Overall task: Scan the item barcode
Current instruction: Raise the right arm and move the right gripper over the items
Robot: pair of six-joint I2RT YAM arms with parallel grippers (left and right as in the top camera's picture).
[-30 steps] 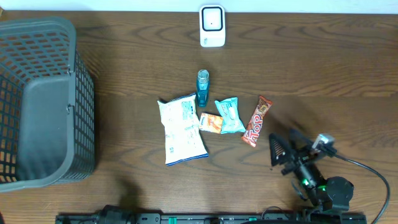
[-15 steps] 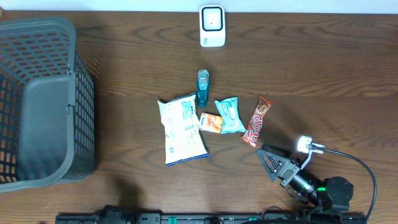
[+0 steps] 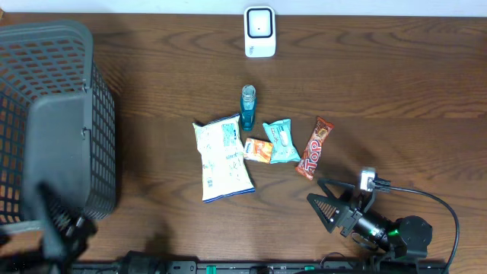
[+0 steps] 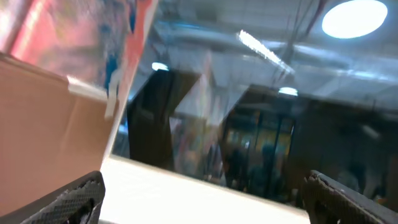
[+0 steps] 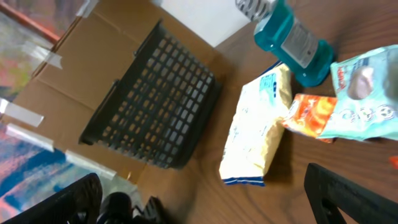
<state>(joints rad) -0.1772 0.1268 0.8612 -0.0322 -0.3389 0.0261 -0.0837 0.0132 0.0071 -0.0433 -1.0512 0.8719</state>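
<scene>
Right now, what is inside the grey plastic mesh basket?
Only the grey mesh basket's bare floor shows; no item visible. Its near corner is hidden by a blurred dark arm.

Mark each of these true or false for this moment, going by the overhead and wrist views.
1. The right gripper is open and holds nothing. True.
2. The snack bag is inside the basket. False: it lies on the table, well apart from the basket.
3. In the overhead view, the candy bar lies right of the teal packet. True.
4. The scanner stands right beside the basket. False: it stands at the middle of the table's far edge, apart from the basket.
5. The orange packet lies between the snack bag and the teal packet. True.
</scene>
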